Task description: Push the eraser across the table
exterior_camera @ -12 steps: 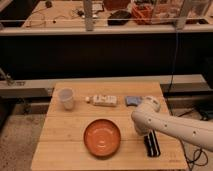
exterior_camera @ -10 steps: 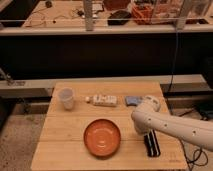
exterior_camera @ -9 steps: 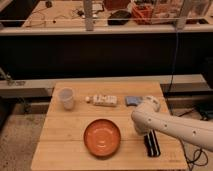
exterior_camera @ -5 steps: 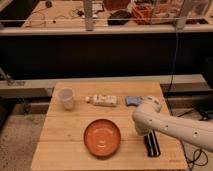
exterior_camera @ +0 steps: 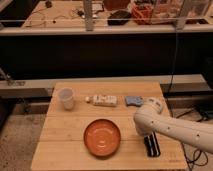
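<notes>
Gripper [exterior_camera: 149, 134] at eraser [exterior_camera: 152, 145], table [exterior_camera: 60, 145] front right, openness unclear, orange plate [exterior_camera: 102, 137] just left, blue-grey pad [exterior_camera: 133, 101] behind

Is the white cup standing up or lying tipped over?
Standing up: the cup has its round open mouth facing upward on the table. The tool is far from it, down by the eraser.

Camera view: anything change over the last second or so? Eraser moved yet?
No visible change. The gripper sits right at the far end of the eraser, near the front right corner of the table, just as in the earlier pictures. The eraser has not visibly shifted. The orange plate, cup, white bottle and blue-grey pad are also unmoved.
</notes>
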`<action>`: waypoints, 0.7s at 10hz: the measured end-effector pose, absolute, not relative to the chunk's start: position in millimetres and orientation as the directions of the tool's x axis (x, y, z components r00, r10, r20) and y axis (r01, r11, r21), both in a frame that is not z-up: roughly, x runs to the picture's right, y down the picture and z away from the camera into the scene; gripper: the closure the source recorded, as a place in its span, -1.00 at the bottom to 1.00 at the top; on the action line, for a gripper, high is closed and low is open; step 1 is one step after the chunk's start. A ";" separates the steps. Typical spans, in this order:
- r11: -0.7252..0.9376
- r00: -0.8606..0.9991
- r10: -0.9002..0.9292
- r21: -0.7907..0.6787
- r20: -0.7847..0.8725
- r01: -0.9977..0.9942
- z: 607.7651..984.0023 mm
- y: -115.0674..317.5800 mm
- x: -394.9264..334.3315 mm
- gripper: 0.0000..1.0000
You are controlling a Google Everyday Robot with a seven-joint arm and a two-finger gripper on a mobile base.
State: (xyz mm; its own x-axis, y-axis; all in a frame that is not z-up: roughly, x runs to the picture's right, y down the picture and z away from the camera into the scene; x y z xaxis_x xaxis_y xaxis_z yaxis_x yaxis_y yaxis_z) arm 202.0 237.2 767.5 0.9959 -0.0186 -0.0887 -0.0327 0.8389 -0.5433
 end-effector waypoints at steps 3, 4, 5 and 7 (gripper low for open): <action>0.841 0.996 -0.018 -0.540 -0.085 -0.031 766.7 238.1 205.1 1.00; 0.842 0.996 -0.016 -0.538 -0.083 -0.032 766.4 238.3 205.9 1.00; 0.843 0.997 -0.014 -0.537 -0.082 -0.032 766.1 238.3 206.8 1.00; 0.844 0.997 -0.016 -0.535 -0.077 -0.028 765.9 238.6 207.2 1.00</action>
